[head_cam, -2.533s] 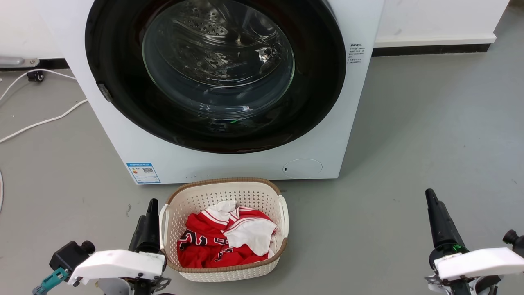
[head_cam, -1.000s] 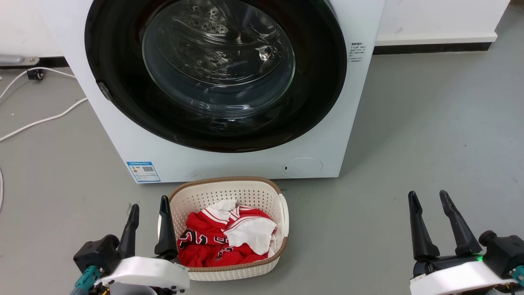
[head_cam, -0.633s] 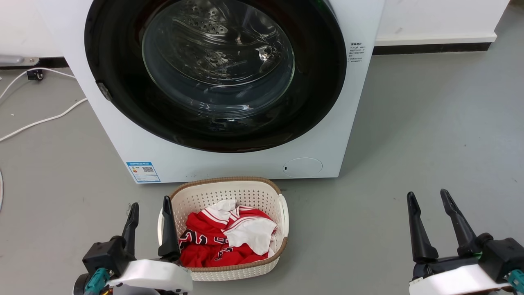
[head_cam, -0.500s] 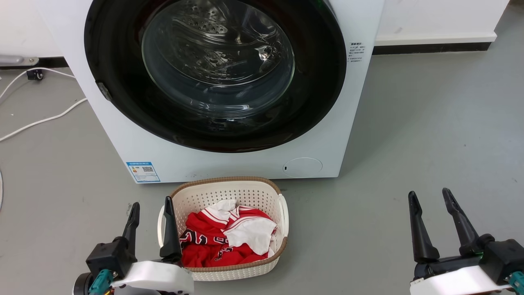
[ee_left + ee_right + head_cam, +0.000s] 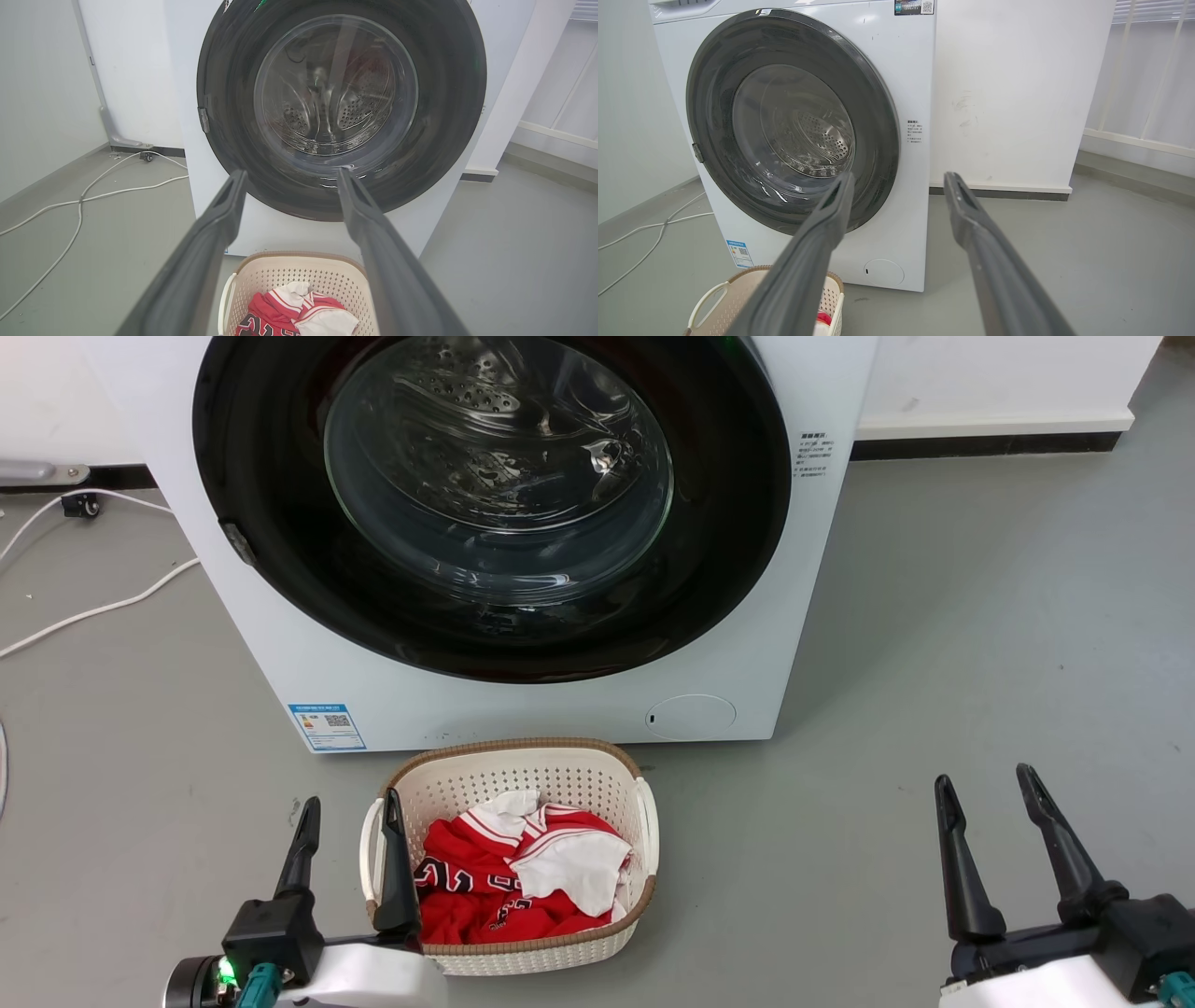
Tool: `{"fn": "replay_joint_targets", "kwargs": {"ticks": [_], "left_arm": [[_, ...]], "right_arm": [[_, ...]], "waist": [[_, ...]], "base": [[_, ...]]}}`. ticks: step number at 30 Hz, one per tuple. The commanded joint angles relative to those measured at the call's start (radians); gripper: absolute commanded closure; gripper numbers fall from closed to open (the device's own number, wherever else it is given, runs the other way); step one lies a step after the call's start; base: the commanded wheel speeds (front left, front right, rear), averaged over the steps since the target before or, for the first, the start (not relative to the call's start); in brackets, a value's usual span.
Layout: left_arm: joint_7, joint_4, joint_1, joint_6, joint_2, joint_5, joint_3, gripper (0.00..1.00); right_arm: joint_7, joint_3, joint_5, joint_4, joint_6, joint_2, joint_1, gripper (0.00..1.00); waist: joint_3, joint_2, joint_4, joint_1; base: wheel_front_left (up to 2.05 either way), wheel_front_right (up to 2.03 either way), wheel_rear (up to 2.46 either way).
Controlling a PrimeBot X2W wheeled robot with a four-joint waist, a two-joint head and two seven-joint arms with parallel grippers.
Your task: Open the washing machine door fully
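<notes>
Left tool (image 5: 352,798) and right tool (image 5: 984,775), open moments ago, still wide and empty, flanking basket (image 5: 523,747); door (image 5: 728,523) closed flush on washer (image 5: 280,663), well ahead, untouched. Means opening not yet begun.

Bright, even indoor light leaves only soft, faint shadows on the floor (image 5: 934,616). White glints streak the glass of the washing machine door (image 5: 728,523). Both wrist views bow straight lines near their edges, and the left one looks slightly smeared.

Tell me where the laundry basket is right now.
In the head view, the laundry basket sits on the floor at lower centre, just in front of the white washing machine, with the left gripper at its left side.
</notes>
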Motion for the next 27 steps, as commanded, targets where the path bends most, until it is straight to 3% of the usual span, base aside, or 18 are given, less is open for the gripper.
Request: {"fn": "replay_joint_targets", "kwargs": {"ticks": [1,19,27], "left_arm": [[-0.010,-0.008,0.006,0.006,0.003,0.029,-0.002,0.00],[-0.041,-0.006,0.025,0.018,-0.001,0.132,-0.004,0.00],[-0.039,0.011,0.027,0.016,-0.002,0.122,-0.001,0.00]], "right_arm": [[-0.010,-0.001,-0.019,-0.006,0.000,0.001,0.013,0.00],[-0.039,0.010,0.008,0.008,0.000,0.002,0.037,0.00],[-0.037,0.012,0.038,0.032,0.000,0.002,0.041,0.00]], "waist": [[0.000,0.0000,0.000,0.0000],[-0.004,0.0000,0.001,0.0000],[-0.003,0.0000,0.002,0.0000]], "base": [[0.00,0.00,0.00],[0.00,0.00,0.00],[0.00,0.00,0.00]]}}
